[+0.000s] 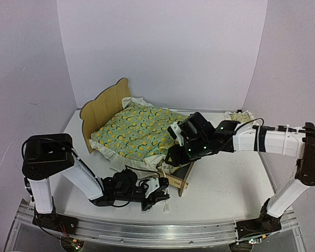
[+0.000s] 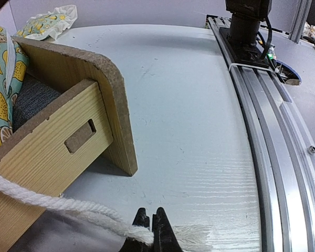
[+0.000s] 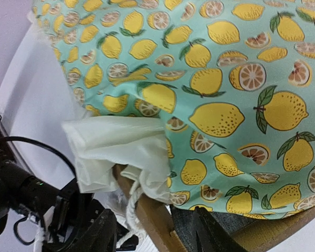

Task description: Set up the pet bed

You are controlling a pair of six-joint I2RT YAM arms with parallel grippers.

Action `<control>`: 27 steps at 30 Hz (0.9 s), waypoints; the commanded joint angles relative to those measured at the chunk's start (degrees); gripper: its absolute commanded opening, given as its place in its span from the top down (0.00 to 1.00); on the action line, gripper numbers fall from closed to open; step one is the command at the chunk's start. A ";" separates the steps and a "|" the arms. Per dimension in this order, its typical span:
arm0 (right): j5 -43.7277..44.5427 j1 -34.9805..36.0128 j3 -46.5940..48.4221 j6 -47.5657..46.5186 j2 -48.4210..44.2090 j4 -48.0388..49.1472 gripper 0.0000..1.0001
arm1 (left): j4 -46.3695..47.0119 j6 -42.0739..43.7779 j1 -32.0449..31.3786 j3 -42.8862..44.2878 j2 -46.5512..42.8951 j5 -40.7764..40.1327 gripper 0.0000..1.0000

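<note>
Status check, set-up partly done.

- Bed (image 1: pixel 102 107): stands left of centre in the top view, with the headboard (image 1: pixel 106 102) toward the upper left. The frame is upright on the surface (image 1: pixel 220 184).
- Mattress (image 3: pixel 199 223): in the frame. A dark strip shows under the cloth at the bottom of the right wrist view.
- Blanket (image 1: pixel 139 128): lemon print, spread over the mattress from headboard to foot. Its white ruffle bunches and hangs over the footboard (image 2: pixel 68 68) corner, so it is not yet neat there.
- Pillow (image 1: pixel 237 115): off the bed, lying on the surface at the upper right of the top view, well apart from the headboard.
- Right end effector (image 3: pixel 157 233): at the foot corner of the bed, half open. The wooden edge and ruffle sit between its fingers. I cannot tell whether it touches either; it holds nothing that I can see.
- Left end effector (image 2: pixel 149 231): low on the surface below the footboard in the top view, closed narrow on a white rope (image 2: pixel 52 202) near its frayed end. The rope runs up and left past the frame; its far end is not visible.

Judgement:
- Done: frame, mattress and blanket.
- Left to do: straighten the blanket hem at the foot and bring the pillow to the headboard end.
- The rope's purpose is unclear from these views.
</note>
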 commanded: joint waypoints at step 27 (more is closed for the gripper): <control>4.22 2.43 4.17 -15.14 0.49 -19.15 1.00 | -10.76 4.34 -0.28 8.62 1.17 7.32 1.00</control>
